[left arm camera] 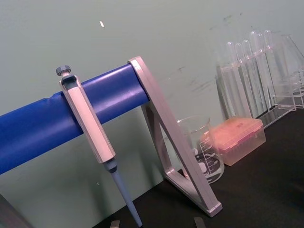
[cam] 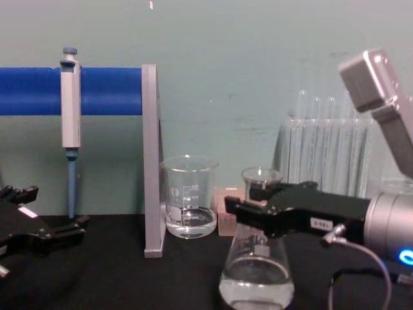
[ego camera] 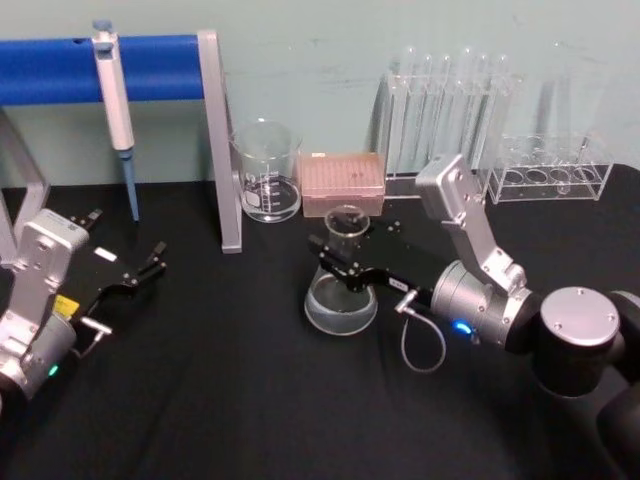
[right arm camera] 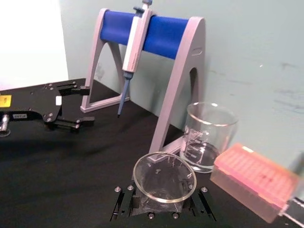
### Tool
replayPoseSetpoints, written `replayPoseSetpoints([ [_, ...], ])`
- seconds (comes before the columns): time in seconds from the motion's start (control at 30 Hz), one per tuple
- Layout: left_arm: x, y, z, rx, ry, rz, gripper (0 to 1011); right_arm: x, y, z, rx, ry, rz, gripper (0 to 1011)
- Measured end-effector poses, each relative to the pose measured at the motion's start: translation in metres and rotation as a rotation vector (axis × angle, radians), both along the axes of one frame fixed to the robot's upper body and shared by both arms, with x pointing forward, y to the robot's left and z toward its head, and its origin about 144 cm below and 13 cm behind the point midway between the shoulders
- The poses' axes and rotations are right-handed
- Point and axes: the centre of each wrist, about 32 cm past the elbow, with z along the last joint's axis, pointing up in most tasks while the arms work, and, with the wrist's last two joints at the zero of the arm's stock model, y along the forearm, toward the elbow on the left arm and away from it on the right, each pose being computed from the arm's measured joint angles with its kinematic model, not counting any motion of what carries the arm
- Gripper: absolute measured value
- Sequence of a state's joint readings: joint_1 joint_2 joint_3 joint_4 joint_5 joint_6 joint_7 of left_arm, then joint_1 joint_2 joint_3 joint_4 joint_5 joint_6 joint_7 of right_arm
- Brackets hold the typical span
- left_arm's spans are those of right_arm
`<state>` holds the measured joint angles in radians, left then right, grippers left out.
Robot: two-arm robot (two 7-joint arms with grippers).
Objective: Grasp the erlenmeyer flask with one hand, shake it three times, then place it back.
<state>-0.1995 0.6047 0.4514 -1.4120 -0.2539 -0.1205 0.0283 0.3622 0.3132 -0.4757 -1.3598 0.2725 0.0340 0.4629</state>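
The right gripper [ego camera: 345, 263] clasped the neck of the erlenmeyer flask [ego camera: 341, 300] in the middle of the table [ego camera: 250, 400]. Clear liquid pooled in its base. The beaker [ego camera: 268, 172] behind held a little too. The left gripper [ego camera: 150, 265] sat parked at the left, fingers spread. I couldn't tell whether the flask's base touched down.

Bright, even light — faint shadows, perhaps overhead.
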Motion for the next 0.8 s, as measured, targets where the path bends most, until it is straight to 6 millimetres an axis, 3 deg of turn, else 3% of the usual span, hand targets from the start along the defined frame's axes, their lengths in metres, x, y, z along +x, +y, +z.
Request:
replayPoseSetpoints([
  [0.4, 0.0, 0.0, 0.0, 0.0, 0.0, 0.0, 1001, -0.013, -0.014, 0.041, 0.005, -0.051, -0.048, 449],
  [0.8, 0.0, 0.0, 0.0, 0.0, 0.0, 0.0, 1001, -0.02, -0.03, 0.064, 0.009, -0.099, -0.083, 449],
])
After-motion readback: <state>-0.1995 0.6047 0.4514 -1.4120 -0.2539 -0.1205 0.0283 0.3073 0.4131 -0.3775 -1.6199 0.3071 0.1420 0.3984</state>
